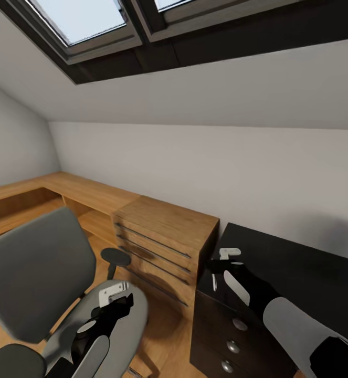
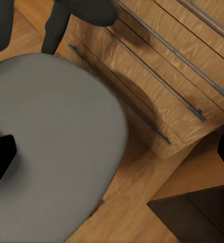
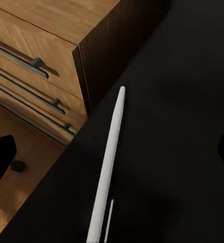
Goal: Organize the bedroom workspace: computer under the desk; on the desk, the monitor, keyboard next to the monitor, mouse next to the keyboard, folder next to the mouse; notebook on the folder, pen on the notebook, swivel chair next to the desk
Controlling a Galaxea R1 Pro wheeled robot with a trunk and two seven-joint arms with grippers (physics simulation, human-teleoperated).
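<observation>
The grey swivel chair [image 1: 32, 273] stands at the lower left. My left gripper [image 1: 121, 305] hangs open just above its bare seat [image 2: 51, 152]. The desk [image 1: 299, 262] with its glossy black top is at the lower right. Over its near corner my right gripper [image 1: 218, 269] is open. The pale pen [image 3: 109, 157] runs lengthwise between the spread fingers [image 3: 1, 162] without touching either. It points down at the desk top, and I cannot tell whether it rests there. In the head view the pen [image 1: 214, 282] is a thin stick below the gripper. Monitor, keyboard, mouse, folder, notebook and computer are out of view.
A low light-wood cabinet [image 1: 163, 241] with long bar handles stands between chair and desk, close to both. The desk's black drawer unit [image 1: 229, 341] faces me. A wooden shelf [image 1: 48, 194] runs along the left wall. Skylights [image 1: 84, 21] sit in the sloped ceiling.
</observation>
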